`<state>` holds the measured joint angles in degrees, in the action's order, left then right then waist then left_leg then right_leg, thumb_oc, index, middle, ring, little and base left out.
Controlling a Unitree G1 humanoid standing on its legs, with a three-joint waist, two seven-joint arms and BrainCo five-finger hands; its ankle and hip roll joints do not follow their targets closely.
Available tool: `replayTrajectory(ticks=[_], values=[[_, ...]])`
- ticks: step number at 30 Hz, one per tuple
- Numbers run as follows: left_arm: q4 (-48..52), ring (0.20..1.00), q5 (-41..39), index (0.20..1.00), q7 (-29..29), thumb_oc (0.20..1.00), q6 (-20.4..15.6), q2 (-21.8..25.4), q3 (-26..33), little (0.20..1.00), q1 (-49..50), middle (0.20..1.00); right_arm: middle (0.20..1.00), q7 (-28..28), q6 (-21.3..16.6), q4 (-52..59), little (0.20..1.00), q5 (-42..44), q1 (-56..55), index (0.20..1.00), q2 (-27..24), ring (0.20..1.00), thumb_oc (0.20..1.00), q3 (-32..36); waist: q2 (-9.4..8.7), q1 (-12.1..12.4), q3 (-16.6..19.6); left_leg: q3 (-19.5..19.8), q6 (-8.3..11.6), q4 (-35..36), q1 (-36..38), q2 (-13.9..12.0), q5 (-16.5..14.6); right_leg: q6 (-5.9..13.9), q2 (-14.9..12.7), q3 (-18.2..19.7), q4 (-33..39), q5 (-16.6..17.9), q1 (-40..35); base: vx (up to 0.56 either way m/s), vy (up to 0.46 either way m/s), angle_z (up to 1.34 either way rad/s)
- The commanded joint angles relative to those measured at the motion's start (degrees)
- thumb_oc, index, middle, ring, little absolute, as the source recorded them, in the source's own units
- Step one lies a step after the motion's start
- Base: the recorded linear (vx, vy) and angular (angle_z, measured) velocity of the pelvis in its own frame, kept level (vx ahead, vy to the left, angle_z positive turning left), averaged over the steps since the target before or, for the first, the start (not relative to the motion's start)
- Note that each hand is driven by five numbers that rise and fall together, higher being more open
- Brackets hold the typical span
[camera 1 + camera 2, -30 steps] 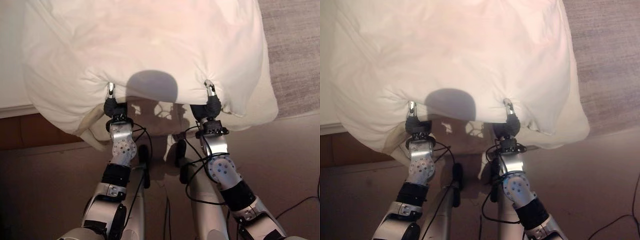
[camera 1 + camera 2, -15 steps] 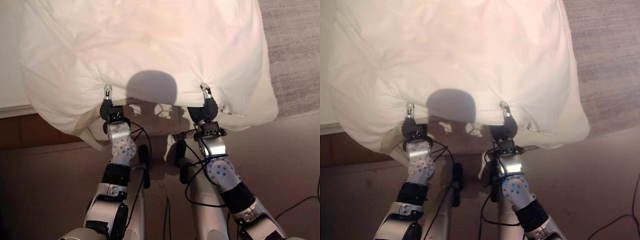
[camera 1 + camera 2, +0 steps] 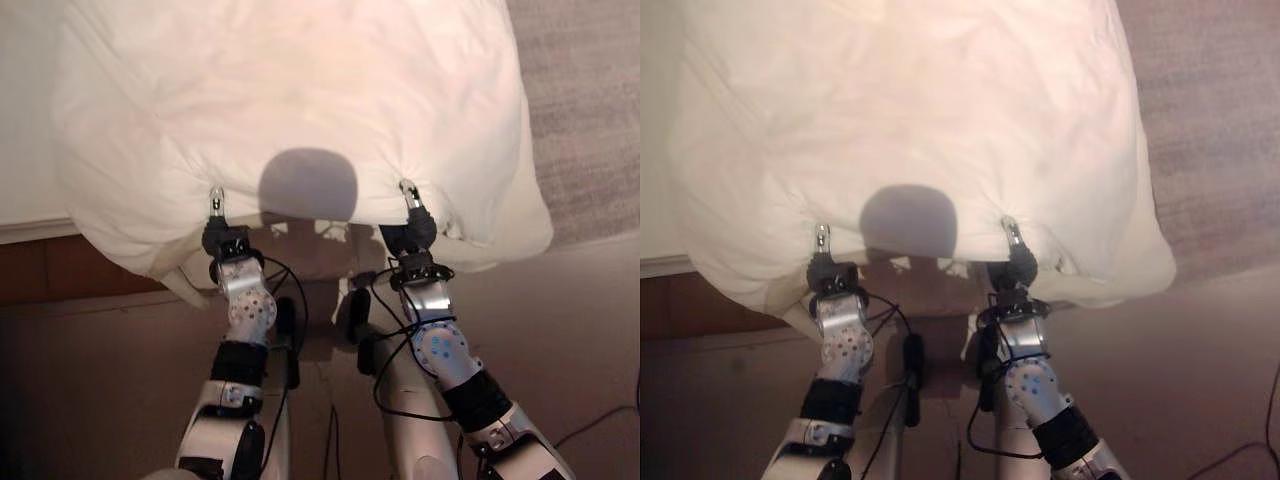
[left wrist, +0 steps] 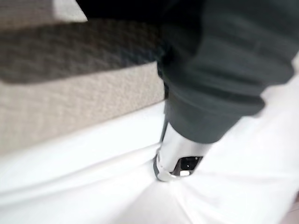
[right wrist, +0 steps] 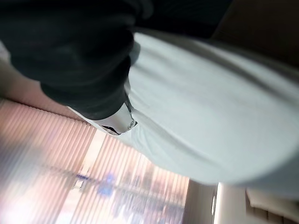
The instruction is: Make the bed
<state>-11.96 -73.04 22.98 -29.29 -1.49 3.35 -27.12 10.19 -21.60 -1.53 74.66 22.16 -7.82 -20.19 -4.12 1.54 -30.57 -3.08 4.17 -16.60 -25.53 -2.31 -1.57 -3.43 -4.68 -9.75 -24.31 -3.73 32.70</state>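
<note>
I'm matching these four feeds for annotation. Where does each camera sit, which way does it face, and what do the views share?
Left eye view: on the head, looking down at the puffy white duvet, both silver-grey arms and the left hand.
Right eye view: same scene from slightly aside; right hand pinches the duvet's edge.
Left wrist view: along the left hand into white cloth, beige quilted mattress behind.
Right wrist view: along the right hand, vertical window blinds beyond.
Shared: all show the duvet.
</note>
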Motion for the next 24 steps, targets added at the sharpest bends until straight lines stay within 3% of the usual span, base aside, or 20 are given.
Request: replayTrajectory(ticks=[1, 2, 4, 5, 7, 8, 10, 11, 12, 13, 14, 15, 16, 17, 20, 21, 22, 24], values=[[4.16, 0.200, 1.78, 0.200, -1.98, 0.200, -9.38, 7.86, 12.21, 0.200, 2.96, 0.200, 0.200, 0.21, -8.31, 7.14, 0.200, -4.29, -5.97, 0.200, -5.87, 0.200, 0.200, 17.07, 1.43, -0.97, 6.16, 3.98, 0.81, -0.64, -4.69, 0.52, 4.60, 7.00, -1.07, -0.49, 7.64, 1.42, -3.37, -0.01, 0.025, -0.07], [6.28, 0.200, 2.74, 0.200, -2.72, 0.200, -9.34, 7.91, 11.50, 0.200, 4.08, 0.200, 0.200, 1.05, -8.69, 4.52, 0.200, -4.74, -6.12, 0.200, -6.09, 0.200, 0.200, 17.70, 0.40, -0.66, 5.58, 5.91, 0.60, -0.31, -3.24, -3.81, 4.34, 7.24, -1.90, 0.47, 7.20, 1.19, -3.67, -0.01, 0.118, 0.00], [7.89, 0.200, 2.93, 0.200, -3.54, 0.200, -10.01, 8.48, 10.89, 0.200, 4.10, 0.200, 0.200, 2.24, -9.23, 2.65, 0.200, -5.12, -6.10, 0.200, -5.77, 0.200, 0.200, 18.11, 0.09, 0.02, 5.75, 10.58, 1.29, 6.19, -0.18, -6.91, 6.77, 8.14, -1.94, 2.09, 6.82, 1.75, -2.97, -0.01, 0.293, 0.04], [8.98, 0.200, 2.55, 0.200, -4.53, 0.200, -10.06, 9.32, 10.70, 0.200, 4.19, 0.200, 0.200, 4.27, -10.56, 0.26, 0.200, -5.21, -5.99, 0.200, -5.41, 0.200, 0.200, 19.51, 0.25, 0.57, 5.91, 13.66, 2.70, 12.57, 2.16, -10.05, 9.76, 9.04, -2.50, 3.37, 5.49, 1.47, -2.13, -0.03, 0.304, -0.02], [9.64, 0.200, 1.88, 0.200, -5.50, 0.200, -10.01, 9.52, 10.02, 0.200, 4.07, 0.200, 0.200, 5.29, -11.70, -0.84, 0.200, -5.09, -5.67, 0.200, -4.78, 0.200, 0.200, 20.39, 0.47, 0.90, 6.36, 14.50, 3.41, 15.34, 3.23, -11.32, 11.06, 9.80, -3.23, 3.91, 5.13, 1.92, -1.15, -0.06, 0.438, 0.12], [9.06, 0.200, 0.07, 0.200, -7.69, 0.200, -9.45, 9.91, 9.35, 0.200, 4.77, 0.200, 0.200, 7.69, -12.45, -2.92, 0.200, -6.55, -5.45, 0.200, -4.74, 0.200, 0.200, 21.77, 0.91, 1.26, 6.53, 13.84, 2.76, 11.79, 3.34, -8.81, 7.15, 11.77, -5.56, 4.76, 4.93, 3.61, -0.58, -0.09, 0.509, 0.00], [8.86, 0.200, -0.25, 0.200, -8.04, 0.200, -9.48, 9.99, 9.34, 0.200, 4.68, 0.200, 0.200, 7.87, -12.43, -2.83, 0.200, -6.71, -5.40, 0.200, -4.70, 0.200, 0.200, 21.81, 0.78, 1.26, 6.64, 13.88, 2.65, 11.21, 2.70, -8.52, 7.16, 11.86, -5.75, 4.88, 5.12, 4.03, -0.27, -0.07, 0.372, -0.32], [10.17, 0.200, -0.96, 0.200, -10.71, 0.200, -8.60, 10.19, 6.88, 0.200, 4.58, 0.200, 0.200, 9.21, -12.73, -5.30, 0.200, -7.48, -5.68, 0.200, -4.75, 0.200, 0.200, 23.87, 0.63, 0.76, 6.27, 10.22, 1.66, 2.27, 0.49, -4.24, 0.90, 14.37, -9.91, 5.51, 7.99, 7.27, -2.24, -0.06, 0.392, -0.46], [10.17, 0.200, -1.02, 0.200, -10.78, 0.200, -8.60, 10.21, 6.84, 0.200, 4.55, 0.200, 0.200, 9.23, -12.70, -5.34, 0.200, -7.50, -5.59, 0.200, -4.75, 0.200, 0.200, 23.95, 0.55, 0.81, 6.27, 10.19, 1.51, 1.63, -0.03, -4.01, 0.83, 14.49, -10.05, 5.63, 8.25, 7.67, -2.11, -0.05, 0.861, -0.16], [10.90, 0.200, -2.41, 0.200, -13.07, 0.200, -7.89, 10.43, 4.93, 0.200, 5.05, 0.200, 0.200, 10.30, -13.27, -6.73, 0.200, -8.74, -5.83, 0.200, -3.89, 0.200, 0.200, 24.66, 0.97, 0.52, 6.83, 7.80, -0.19, -4.66, -2.27, -0.24, -3.48, 15.16, -13.40, 5.86, 14.24, 11.35, -5.78, 0.00, 0.690, 0.24], [10.00, 0.200, -2.22, 0.200, -13.73, 0.200, -7.64, 10.76, 4.96, 0.200, 5.56, 0.200, 0.200, 10.94, -13.26, -8.13, 0.200, -9.50, -5.39, 0.200, -3.45, 0.200, 0.200, 24.82, 1.12, 0.44, 7.39, 7.05, -1.14, -6.19, -2.53, 1.63, -4.29, 15.20, -14.89, 6.19, 16.39, 14.26, -6.25, 0.00, 0.958, 0.47], [9.82, 0.200, -2.32, 0.200, -14.56, 0.200, -6.92, 11.29, 4.60, 0.200, 6.51, 0.200, 0.200, 10.57, -13.60, -8.74, 0.200, -9.29, -5.11, 0.200, -2.51, 0.200, 0.200, 24.56, 1.34, 0.77, 7.68, 5.44, -2.40, -7.11, -2.91, 3.10, -5.42, 16.26, -16.88, 5.26, 20.38, 19.89, -7.05, 0.00, 0.718, 0.22], [10.10, 0.200, -1.93, 0.200, -15.05, 0.200, -6.00, 11.44, 3.98, 0.200, 7.88, 0.200, 0.200, 11.31, -13.21, -9.68, 0.200, -10.70, -4.70, 0.200, -1.71, 0.200, 0.200, 23.73, 1.63, 1.74, 8.23, 2.97, -2.80, -8.08, -2.88, 3.02, -6.39, 16.88, -18.92, 0.28, 23.44, 22.51, -7.94, -0.03, 0.679, -0.12], [10.67, 0.200, -0.97, 0.200, -15.57, 0.200, -5.31, 12.19, 3.85, 0.200, 8.45, 0.200, 0.200, 10.80, -12.13, -9.54, 0.200, -11.40, -4.85, 0.200, -1.55, 0.200, 0.200, 23.52, 1.72, 1.77, 8.66, 2.35, -3.40, -8.42, -3.28, 3.52, -5.84, 15.47, -18.33, -1.69, 23.84, 19.60, -9.31, -0.03, 0.562, -0.56], [10.96, 0.200, -0.29, 0.200, -16.34, 0.200, -3.73, 12.55, 3.47, 0.200, 9.45, 0.200, 0.200, 9.18, -11.59, -11.26, 0.200, -10.11, -6.24, 0.200, -0.80, 0.200, 0.200, 23.63, 1.48, 0.84, 9.69, 1.24, -4.59, -3.70, -2.31, 5.87, -3.68, 13.56, -11.53, 2.29, 19.29, 12.49, -8.27, -0.04, 0.454, -0.56], [11.05, 0.200, 0.32, 0.200, -16.33, 0.200, -3.31, 12.47, 3.30, 0.200, 9.81, 0.200, 0.200, 8.76, -11.56, -11.92, 0.200, -9.90, -6.46, 0.200, -0.62, 0.200, 0.200, 23.48, 1.62, 0.73, 9.66, 1.28, -4.96, -1.60, -1.19, 6.49, -3.10, 12.54, -7.95, 2.88, 17.63, 9.87, -7.80, -0.04, 0.246, -0.08], [11.11, 0.200, 0.38, 0.200, -16.28, 0.200, -3.29, 12.45, 3.31, 0.200, 9.83, 0.200, 0.200, 8.67, -11.57, -11.98, 0.200, -9.82, -6.44, 0.200, -0.65, 0.200, 0.200, 23.49, 1.51, 0.72, 9.70, 1.22, -4.95, -1.30, -1.18, 6.58, -2.79, 12.48, -8.05, 2.97, 17.45, 9.89, -7.55, -0.04, 0.205, -0.12], [11.61, 0.200, 1.16, 0.200, -16.11, 0.200, -2.36, 11.91, 2.53, 0.200, 10.55, 0.200, 0.200, 7.40, -11.22, -12.32, 0.200, -9.46, -6.95, 0.200, -0.21, 0.200, 0.200, 22.28, 1.26, 0.88, 9.66, 0.70, -4.98, 2.41, 0.22, 7.55, -1.36, 11.02, -3.66, 2.46, 15.63, 7.21, -7.72, -0.06, 0.185, -0.08]])
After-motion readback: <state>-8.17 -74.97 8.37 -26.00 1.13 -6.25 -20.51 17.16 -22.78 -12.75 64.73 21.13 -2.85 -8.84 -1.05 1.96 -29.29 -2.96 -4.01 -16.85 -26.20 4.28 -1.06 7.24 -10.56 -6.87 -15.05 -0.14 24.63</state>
